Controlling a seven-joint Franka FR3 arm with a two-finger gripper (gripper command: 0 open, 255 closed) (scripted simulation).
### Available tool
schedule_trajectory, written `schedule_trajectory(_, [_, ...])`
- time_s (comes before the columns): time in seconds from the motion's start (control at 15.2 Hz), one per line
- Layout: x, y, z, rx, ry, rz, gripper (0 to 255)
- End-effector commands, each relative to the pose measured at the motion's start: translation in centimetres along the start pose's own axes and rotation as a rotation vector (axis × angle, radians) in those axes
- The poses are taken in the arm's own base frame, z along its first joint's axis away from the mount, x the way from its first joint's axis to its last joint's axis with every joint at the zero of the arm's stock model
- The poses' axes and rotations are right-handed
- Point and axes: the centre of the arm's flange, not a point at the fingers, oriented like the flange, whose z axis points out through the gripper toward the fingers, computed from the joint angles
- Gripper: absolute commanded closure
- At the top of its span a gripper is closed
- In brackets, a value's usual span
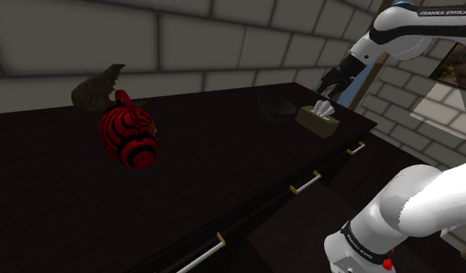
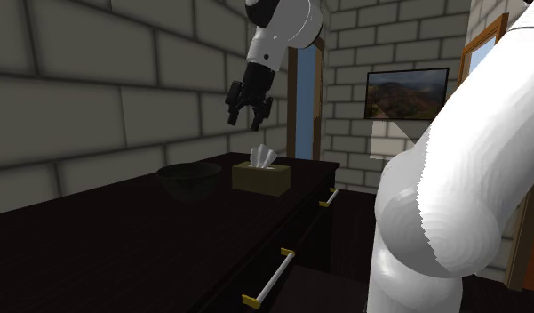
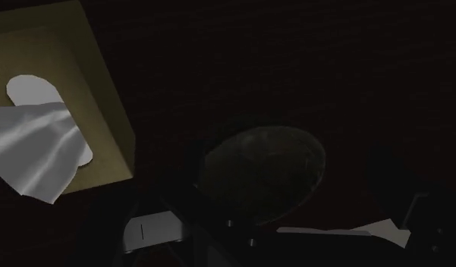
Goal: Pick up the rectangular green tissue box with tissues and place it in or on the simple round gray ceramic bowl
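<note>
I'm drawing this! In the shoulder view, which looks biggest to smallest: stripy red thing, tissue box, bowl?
1. red-and-black striped object, though it's nearest the camera.
2. tissue box and bowl: they look alike.

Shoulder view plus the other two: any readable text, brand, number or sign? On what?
"FRANKA EMIKA": on the white arm's upper link, at the shoulder view's upper right.
Tiny marking on the black ring at the arm's lower joint: too small to read.
Olive-green rectangular tissue box, dark round bowl, framed wall picture: no text.
</note>
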Motion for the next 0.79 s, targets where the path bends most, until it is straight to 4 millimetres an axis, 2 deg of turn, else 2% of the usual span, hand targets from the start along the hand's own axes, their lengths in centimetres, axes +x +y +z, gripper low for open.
schedule_trajectory(0.0, [0.9, 2.9, 0.3, 0.029, 0.015, 0.009, 0])
schedule_trajectory(0.73, [4.9, 18.5, 3.7, 0.193, 0.091, 0.066, 0])
